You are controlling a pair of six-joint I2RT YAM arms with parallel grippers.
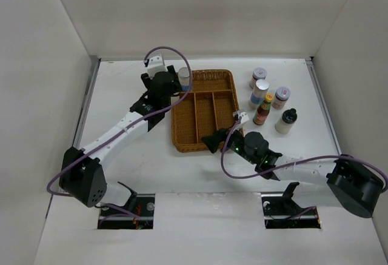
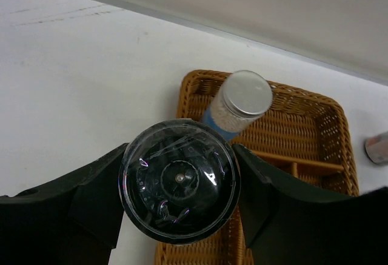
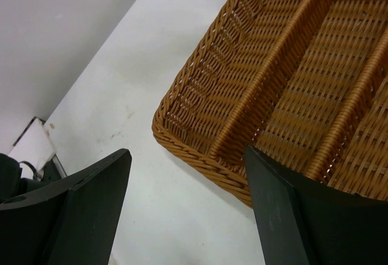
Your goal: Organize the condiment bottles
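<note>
My left gripper [image 1: 163, 88] [image 2: 179, 183] is shut on a dark jar with a clear domed lid [image 2: 179, 179], over the left rim of the wicker tray [image 1: 213, 112] [image 2: 303, 137]. The jar is lifted. A silver-capped, blue-labelled shaker [image 1: 183, 78] [image 2: 241, 102] stands in the tray's back-left corner. My right gripper [image 1: 217, 139] [image 3: 187, 154] is open and empty at the tray's near edge [image 3: 200, 156]. Right of the tray stand two silver-capped shakers [image 1: 259, 77] [image 1: 260, 92], a white-capped shaker [image 1: 282, 97], the red yellow-capped sauce bottle [image 1: 262, 110] and the black-capped white bottle [image 1: 286, 120].
The tray's three long compartments hold nothing that I can see. White walls close the table at the back and both sides. One shaker shows at the right edge of the left wrist view [image 2: 377, 148].
</note>
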